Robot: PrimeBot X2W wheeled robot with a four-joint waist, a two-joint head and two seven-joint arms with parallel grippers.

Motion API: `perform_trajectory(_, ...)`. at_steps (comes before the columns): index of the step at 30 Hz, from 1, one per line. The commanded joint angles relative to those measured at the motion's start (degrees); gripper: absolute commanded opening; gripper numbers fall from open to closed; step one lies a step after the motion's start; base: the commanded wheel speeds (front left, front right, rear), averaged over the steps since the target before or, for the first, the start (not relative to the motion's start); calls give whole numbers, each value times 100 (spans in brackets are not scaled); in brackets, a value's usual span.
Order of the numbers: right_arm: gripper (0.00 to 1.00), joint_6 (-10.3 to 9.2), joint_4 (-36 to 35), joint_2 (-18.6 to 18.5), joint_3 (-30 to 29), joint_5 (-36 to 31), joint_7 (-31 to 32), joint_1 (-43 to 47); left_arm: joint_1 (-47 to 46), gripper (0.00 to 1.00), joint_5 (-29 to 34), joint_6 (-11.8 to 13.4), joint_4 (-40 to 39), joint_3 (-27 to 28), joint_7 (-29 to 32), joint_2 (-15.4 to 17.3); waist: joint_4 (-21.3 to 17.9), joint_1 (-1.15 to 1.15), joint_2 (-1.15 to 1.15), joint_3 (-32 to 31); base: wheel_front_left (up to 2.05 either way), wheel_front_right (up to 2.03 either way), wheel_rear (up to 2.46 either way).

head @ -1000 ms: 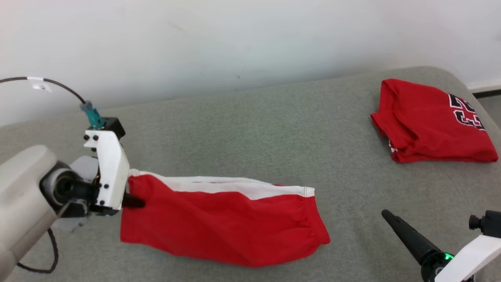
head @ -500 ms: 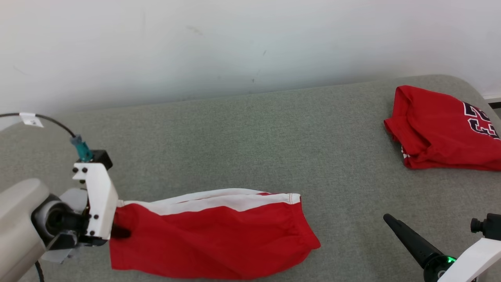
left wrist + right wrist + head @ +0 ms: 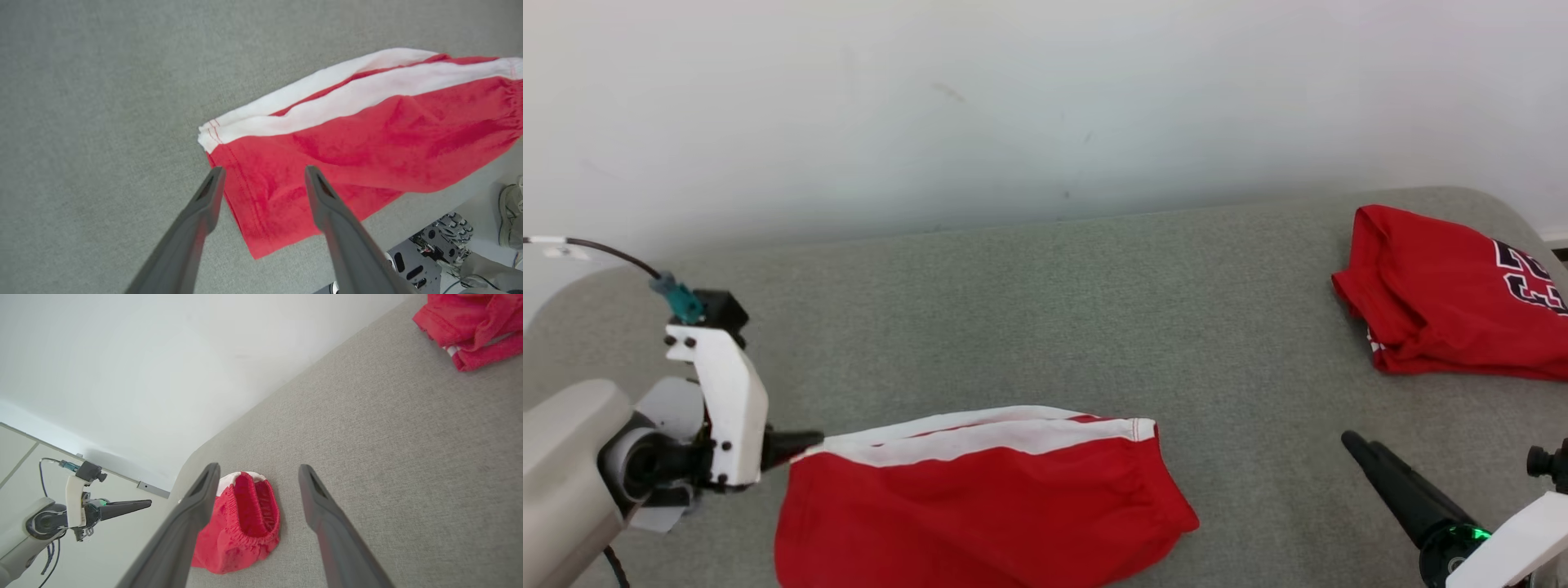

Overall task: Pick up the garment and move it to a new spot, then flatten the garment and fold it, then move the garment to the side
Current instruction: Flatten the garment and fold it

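Your left gripper [image 3: 264, 169] stands open at the hem corner of the red-and-white garment [image 3: 367, 134], holding nothing. The garment lies folded at the near left of the grey padded surface [image 3: 1054, 310]. Your right gripper [image 3: 258, 467] is open and empty, well away from the waistband end.

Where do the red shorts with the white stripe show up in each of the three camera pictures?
Head view: red shorts at bottom centre, white stripe along the far edge.
Left wrist view: centre to right, hem end at the left gripper, between its fingertips.
Right wrist view: bottom centre, waistband end in the distance, seen between the right gripper's fingers.
Shared landmark: the grey padded surface they lie on.
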Motion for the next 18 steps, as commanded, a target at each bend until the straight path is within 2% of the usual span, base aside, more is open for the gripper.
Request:
perform_trajectory(1, 100, 1, 34, 30, -32, -95, -124, -91, 60, 100, 192, -44, -25, 37, -279, 31, 63, 0, 0, -33, 0, 0, 0)
perform_trajectory(3, 100, 1, 90, 66, -52, -232, -276, -86, 105, 100, 390, -46, -81, 122, -831, 42, 129, 0, 0, -52, 0, 0, 0)
perform_trajectory(6, 100, 1, 202, 159, -138, -458, -448, -90, 268, 100, 724, 177, -150, 238, -1749, 70, 212, 0, 0, -92, 0, 0, 0)
perform_trajectory(9, 100, 1, 369, 289, -383, -727, -534, -35, 471, 100, 942, 516, -318, 484, -2822, 49, 310, 0, 0, -143, 0, 0, 0)
perform_trajectory(10, 100, 1, 369, 289, -383, -727, -534, -35, 471, 100, 942, 516, -318, 484, -2822, 49, 310, 0, 0, -143, 0, 0, 0)
perform_trajectory(13, 100, 1, 681, 392, -850, -1268, -562, 90, 831, 100, 1094, 878, -537, 659, -3715, 84, 389, 0, 0, -206, 0, 0, 0)
perform_trajectory(16, 100, 2, 897, 748, -1410, -1990, -561, 349, 1199, 100, 1082, 1290, -853, 949, -4639, 71, 457, 0, 0, -242, 0, 0, 0)
perform_trajectory(18, 100, 2, 1009, 992, -1677, -2518, -563, 537, 1561, 100, 1074, 1587, -1079, 1131, -5047, 37, 501, 0, 0, -263, 0, 0, 0)
